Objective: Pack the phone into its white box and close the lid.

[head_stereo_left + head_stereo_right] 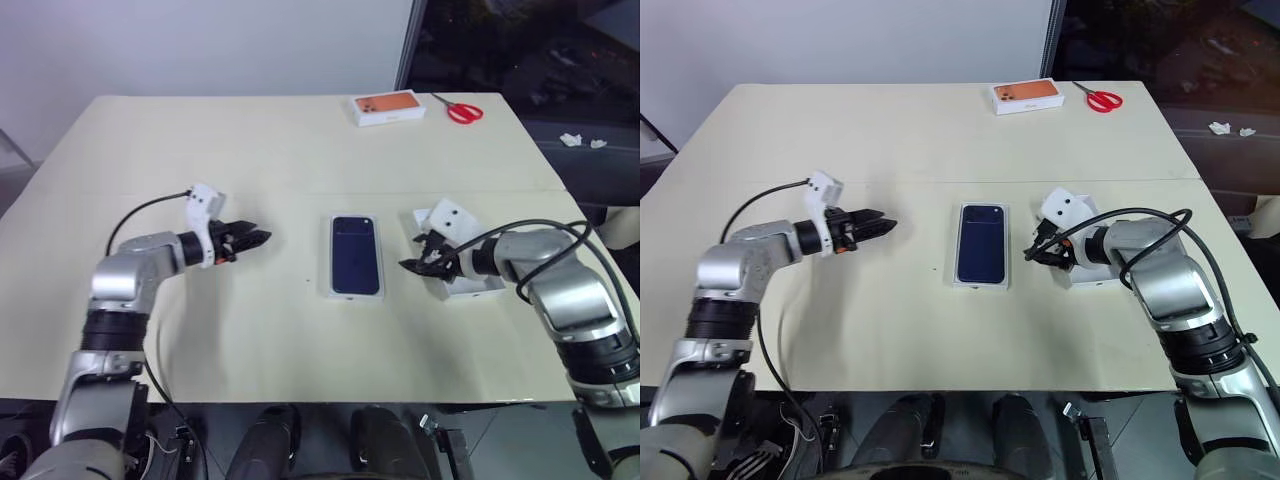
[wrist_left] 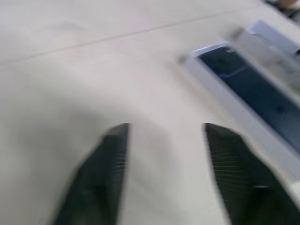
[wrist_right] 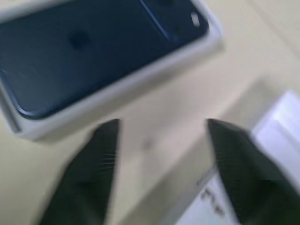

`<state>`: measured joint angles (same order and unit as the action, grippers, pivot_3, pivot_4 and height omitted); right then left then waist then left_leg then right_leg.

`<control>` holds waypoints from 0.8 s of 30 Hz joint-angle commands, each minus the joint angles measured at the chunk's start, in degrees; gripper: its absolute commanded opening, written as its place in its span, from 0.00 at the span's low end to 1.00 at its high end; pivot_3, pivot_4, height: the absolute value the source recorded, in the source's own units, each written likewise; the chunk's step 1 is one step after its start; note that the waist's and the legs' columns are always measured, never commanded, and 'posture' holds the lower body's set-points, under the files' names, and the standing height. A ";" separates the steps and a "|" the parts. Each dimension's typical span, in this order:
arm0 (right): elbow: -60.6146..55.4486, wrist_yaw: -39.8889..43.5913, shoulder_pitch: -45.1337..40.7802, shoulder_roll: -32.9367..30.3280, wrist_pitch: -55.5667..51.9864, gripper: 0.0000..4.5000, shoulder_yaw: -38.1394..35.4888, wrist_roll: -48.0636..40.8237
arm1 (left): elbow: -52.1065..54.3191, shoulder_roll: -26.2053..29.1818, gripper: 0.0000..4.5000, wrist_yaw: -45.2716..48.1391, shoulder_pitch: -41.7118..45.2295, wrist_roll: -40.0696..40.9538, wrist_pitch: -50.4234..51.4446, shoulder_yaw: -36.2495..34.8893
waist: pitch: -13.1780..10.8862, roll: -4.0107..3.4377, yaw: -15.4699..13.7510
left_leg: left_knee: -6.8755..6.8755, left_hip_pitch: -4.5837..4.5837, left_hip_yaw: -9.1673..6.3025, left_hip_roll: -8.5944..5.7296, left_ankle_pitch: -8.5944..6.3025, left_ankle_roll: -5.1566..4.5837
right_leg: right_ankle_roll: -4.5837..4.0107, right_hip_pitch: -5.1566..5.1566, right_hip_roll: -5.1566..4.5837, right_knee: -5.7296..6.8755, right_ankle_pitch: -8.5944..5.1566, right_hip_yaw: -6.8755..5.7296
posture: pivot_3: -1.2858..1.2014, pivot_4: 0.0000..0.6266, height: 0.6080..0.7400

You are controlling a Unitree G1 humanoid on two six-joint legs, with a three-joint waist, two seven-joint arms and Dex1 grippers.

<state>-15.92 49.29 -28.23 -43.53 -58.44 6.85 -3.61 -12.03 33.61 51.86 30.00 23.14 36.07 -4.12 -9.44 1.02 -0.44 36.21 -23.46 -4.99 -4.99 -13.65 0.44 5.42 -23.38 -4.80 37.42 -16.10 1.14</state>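
Here we count two hands, both apart from the things on the counter (image 1: 300, 150). The left hand (image 1: 262, 238) hovers off to one side of the centre with its fingers spread and nothing between them; the right hand (image 1: 408, 265) hovers on the other side, fingers likewise spread and bare. Between them, well short of either, sits one open white box: the dark blue phone, its back facing up, lies in it, with no lid on. Just beside the right hand lies one white box lid, partly hidden by that arm. At the far edge of the counter we count one white box with an orange phone picture (image 1: 387, 107) and, near it, one pair of red-handled scissors (image 1: 461, 110).
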 commanded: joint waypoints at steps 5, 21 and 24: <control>-6.50 -7.90 -2.74 2.18 -22.39 1.00 -5.65 -3.36 | 7.58 1.94 0.98 3.81 -6.50 2.65 -6.38 -3.46 | -0.01 0.00 -0.30 | -0.01 -0.04 0.00 0.00 -0.02 -0.03 | -0.01 -0.02 -0.04 -0.03 0.00 0.00 | 0.52 0.24 1.00; -2.27 -18.53 -4.36 3.41 -34.06 1.00 -8.55 -14.42 | 15.33 1.15 0.98 8.00 -15.51 7.48 -18.88 -7.57 | -0.02 -0.04 -0.09 | -0.04 -0.04 0.06 0.00 -0.05 -0.09 | -0.01 -0.01 -0.06 -0.07 0.00 0.00 | 0.52 0.24 1.00; -1.74 -20.52 -4.54 3.50 -34.06 0.89 -8.21 -16.27 | 18.48 1.92 1.00 9.11 -17.28 8.94 -18.53 -7.92 | -0.02 -0.04 0.20 | -0.06 -0.04 0.08 0.00 -0.04 -0.09 | -0.01 -0.02 -0.06 -0.07 0.00 0.02 | 0.52 0.24 1.00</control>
<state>-17.29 29.99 -31.92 -40.07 -92.11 -0.08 -18.58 3.64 34.71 60.05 13.10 30.51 18.29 -10.44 -9.46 0.97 -0.23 36.14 -23.50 -4.91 -4.98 -13.69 0.35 5.41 -23.41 -4.85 37.36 -16.10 1.17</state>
